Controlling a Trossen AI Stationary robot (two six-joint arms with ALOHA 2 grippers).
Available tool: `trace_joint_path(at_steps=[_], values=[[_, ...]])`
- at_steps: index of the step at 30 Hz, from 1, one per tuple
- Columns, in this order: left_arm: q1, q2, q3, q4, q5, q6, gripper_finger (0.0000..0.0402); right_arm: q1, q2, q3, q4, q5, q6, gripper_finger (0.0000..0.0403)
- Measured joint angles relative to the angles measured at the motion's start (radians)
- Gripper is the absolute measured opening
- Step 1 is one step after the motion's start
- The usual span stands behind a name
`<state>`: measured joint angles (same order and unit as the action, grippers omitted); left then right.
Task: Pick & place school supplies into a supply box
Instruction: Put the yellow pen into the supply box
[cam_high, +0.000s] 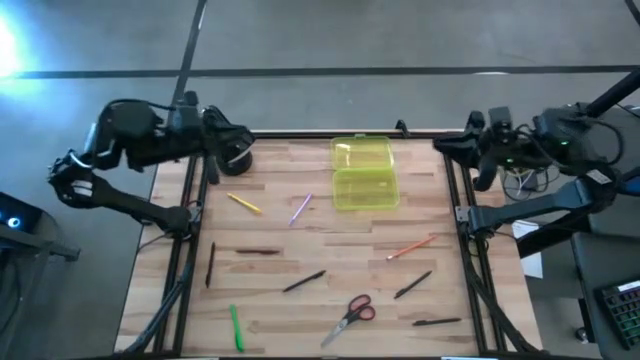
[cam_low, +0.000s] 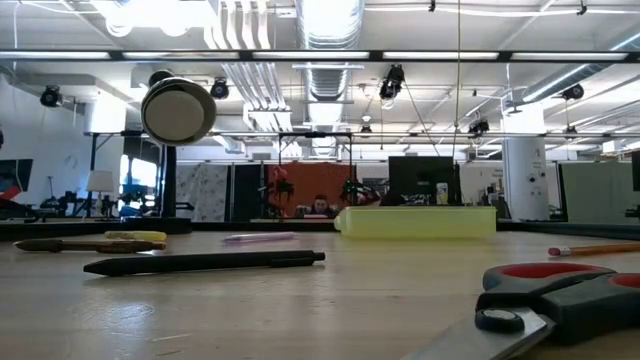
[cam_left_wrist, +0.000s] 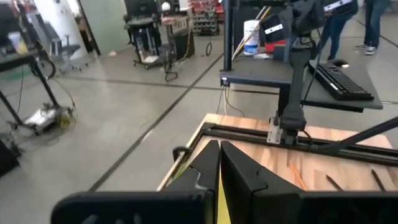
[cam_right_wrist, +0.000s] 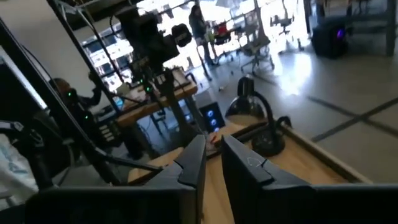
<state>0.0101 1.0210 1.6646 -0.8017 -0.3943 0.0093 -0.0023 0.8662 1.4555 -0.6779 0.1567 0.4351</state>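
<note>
The supply box (cam_high: 365, 172) is a translucent yellow-green box. It lies open at the table's far middle, with its lid (cam_high: 362, 152) flat behind its base (cam_high: 366, 188). Pens and pencils lie flat on the wood: yellow (cam_high: 243, 203), pink-purple (cam_high: 300, 208), orange (cam_high: 412, 246), green (cam_high: 236, 327) and several black ones (cam_high: 303, 282). Red-handled scissors (cam_high: 350, 315) lie near the near edge. My left gripper (cam_high: 235, 150) hovers shut over the far-left corner. My right gripper (cam_high: 445, 147) hovers at the far-right corner, its fingers a narrow gap apart (cam_right_wrist: 213, 162).
A black round stand (cam_high: 237, 160) sits at the far-left corner, right beside my left gripper. Dark frame rails (cam_high: 190, 250) (cam_high: 465, 250) run along the table's left and right sides. Bare wood (cam_high: 330, 245) lies between the box and the scattered pens.
</note>
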Motion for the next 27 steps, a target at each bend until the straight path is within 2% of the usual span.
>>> trace_joint_path(at_steps=[4, 10, 21, 27], values=[[0.001, -0.006, 0.001, -0.071, 0.0, -0.073, 0.0, 0.0, 0.062, 0.004, 0.001, -0.001, 0.011, 0.0078], [0.001, 0.005, 0.0, -0.206, 0.0, -0.081, 0.0004, -0.001, 0.157, 0.014, 0.006, -0.001, 0.011, 0.0118], [0.001, 0.037, -0.001, -0.4, 0.04, -0.142, 0.007, 0.0, 0.249, 0.014, 0.003, -0.001, 0.011, 0.0168], [0.0, 0.055, 0.0, -0.473, 0.098, -0.262, 0.0083, 0.0, 0.248, 0.014, -0.009, -0.009, 0.016, 0.018]])
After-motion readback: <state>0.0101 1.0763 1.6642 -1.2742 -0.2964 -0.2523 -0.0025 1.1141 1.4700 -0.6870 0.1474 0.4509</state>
